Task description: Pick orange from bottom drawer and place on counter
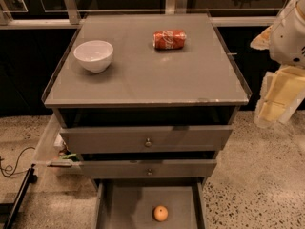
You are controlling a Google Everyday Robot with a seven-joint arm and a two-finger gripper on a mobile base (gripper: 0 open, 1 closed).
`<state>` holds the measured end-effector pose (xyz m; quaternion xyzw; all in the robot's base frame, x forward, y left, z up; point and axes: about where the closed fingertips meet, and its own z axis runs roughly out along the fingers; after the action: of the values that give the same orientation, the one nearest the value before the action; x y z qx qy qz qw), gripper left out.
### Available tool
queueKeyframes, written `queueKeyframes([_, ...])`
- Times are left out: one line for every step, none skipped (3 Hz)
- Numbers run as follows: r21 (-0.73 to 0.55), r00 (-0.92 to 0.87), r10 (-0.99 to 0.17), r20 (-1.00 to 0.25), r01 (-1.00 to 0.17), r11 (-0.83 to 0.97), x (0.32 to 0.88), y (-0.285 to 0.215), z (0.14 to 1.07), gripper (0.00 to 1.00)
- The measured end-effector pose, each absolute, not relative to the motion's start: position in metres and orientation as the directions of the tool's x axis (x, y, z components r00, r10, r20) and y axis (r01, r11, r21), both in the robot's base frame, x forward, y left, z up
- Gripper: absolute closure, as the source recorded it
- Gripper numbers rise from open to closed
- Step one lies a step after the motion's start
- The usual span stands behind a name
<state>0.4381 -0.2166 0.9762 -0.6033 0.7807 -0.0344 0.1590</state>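
Orange (160,213) in open bottom drawer (125,205) below worktop (143,78); claw (272,113) right of worktop, fully open.

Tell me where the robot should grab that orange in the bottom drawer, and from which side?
Probably across its widest middle, from straight above: the orange is round and lies alone on the floor of the bottom drawer, whose walls block the sides. The gripper hangs right of the counter.

The single camera looked down steeply from in front of the cabinet (190,138), fairly near, facing its tabletop (143,75) and open bottom drawer (128,206); the gripper (272,109) hung at the right edge
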Motion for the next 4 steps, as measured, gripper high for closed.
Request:
queueKeyframes([-0.246, -0.221, -0.953, -0.207, -0.931, 0.270, 0.438, -0.217, 0.976, 0.00])
queueKeyframes([-0.237, -0.209, -0.955, -0.212, -0.937, 0.258, 0.430, -0.216, 0.965, 0.00])
queueKeyframes([-0.207, -0.189, -0.949, -0.252, -0.948, 0.243, 0.414, -0.217, 0.930, 0.00])
queueKeyframes([-0.210, -0.143, -0.940, -0.310, -0.954, 0.214, 0.393, -0.216, 0.882, 0.00])
